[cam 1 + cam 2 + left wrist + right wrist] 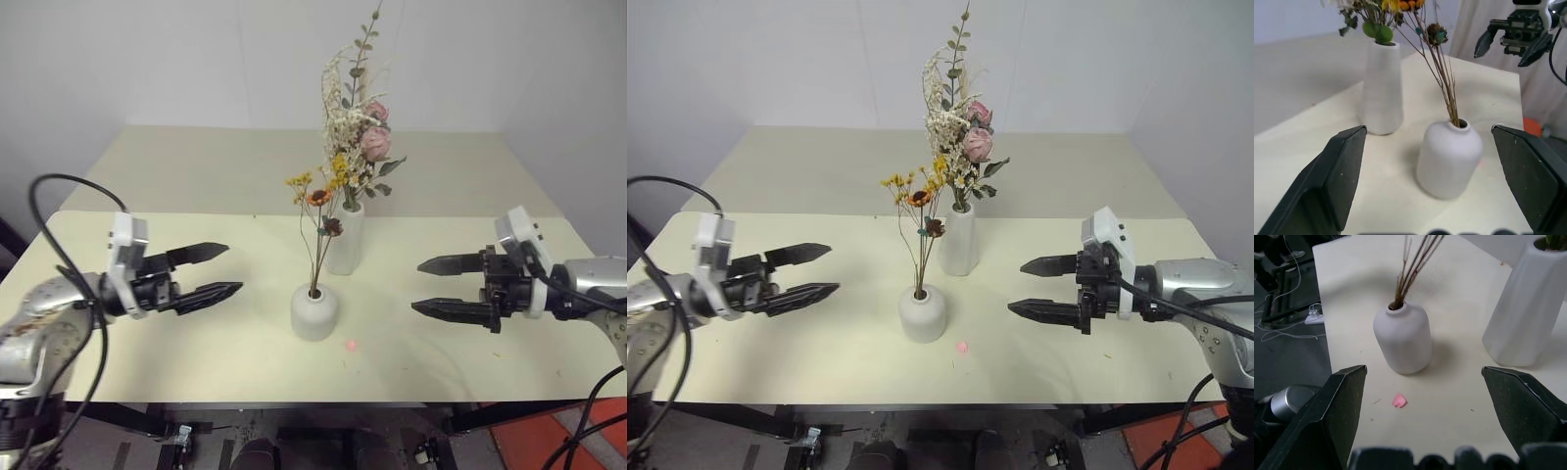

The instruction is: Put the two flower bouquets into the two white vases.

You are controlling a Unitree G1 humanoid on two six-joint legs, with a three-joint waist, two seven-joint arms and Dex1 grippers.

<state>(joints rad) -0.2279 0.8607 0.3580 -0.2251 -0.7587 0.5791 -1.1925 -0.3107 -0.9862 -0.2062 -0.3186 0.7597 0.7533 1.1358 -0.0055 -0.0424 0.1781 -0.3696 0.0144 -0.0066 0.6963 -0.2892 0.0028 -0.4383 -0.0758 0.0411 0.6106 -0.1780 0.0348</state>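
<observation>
With both bouquets standing in the vases, my left gripper and right gripper hang open and empty; only withdrawing seems left.

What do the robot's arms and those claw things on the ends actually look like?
Each arm is silvery grey metal with loose black cables looping along it. The left gripper and the right gripper look alike: each has two long black fingers tapering to points, on a black block of mechanism, with a white plastic housing behind it. Seen close up, the fingers are matte, flat wedges.
</observation>
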